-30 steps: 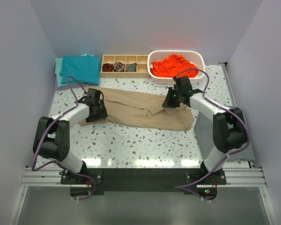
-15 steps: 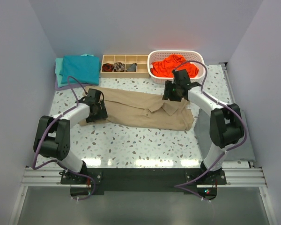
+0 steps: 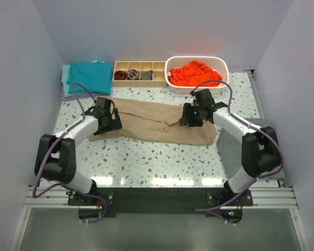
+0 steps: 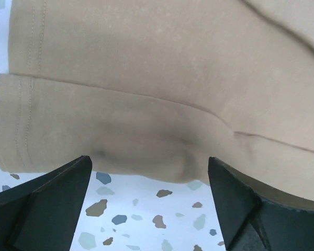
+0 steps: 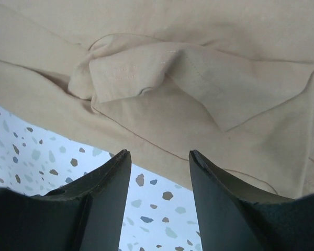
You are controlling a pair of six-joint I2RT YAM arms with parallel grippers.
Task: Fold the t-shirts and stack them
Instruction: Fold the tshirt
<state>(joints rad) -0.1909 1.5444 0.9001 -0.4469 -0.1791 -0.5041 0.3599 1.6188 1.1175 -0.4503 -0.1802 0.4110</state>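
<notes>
Tan-khaki t-shirt [image 3: 152, 123]: lies flattened across the middle of the surface [image 3: 157, 157], stretching left to right, with a bunched sleeve fold toward its right end.

Left hand [image 3: 111, 119]: hangs over the shirt's left end, by its near hem. Stands open, fingers [image 4: 52, 198] spread wide, clamping nothing; only tan cloth and speckled surface show between them.

Right hand [image 3: 191, 116]: hovers above the shirt's right part, over the bunched fold. Shows a clear gap between the fingers [image 5: 102, 193] and grips nothing.

Teal t-shirts [image 3: 89, 77]: rest folded in a stack at the far left corner of the surface.

Orange-red t-shirt [image 3: 194, 73]: lies crumpled inside the white basket [image 3: 223, 67] at the far edge, right of centre.

Wooden divided tray [image 3: 139, 82]: stands along the far edge between the teal stack and the basket, just beside the basket. Holds dark rolled socks [image 3: 120, 75] in its left compartments.
</notes>
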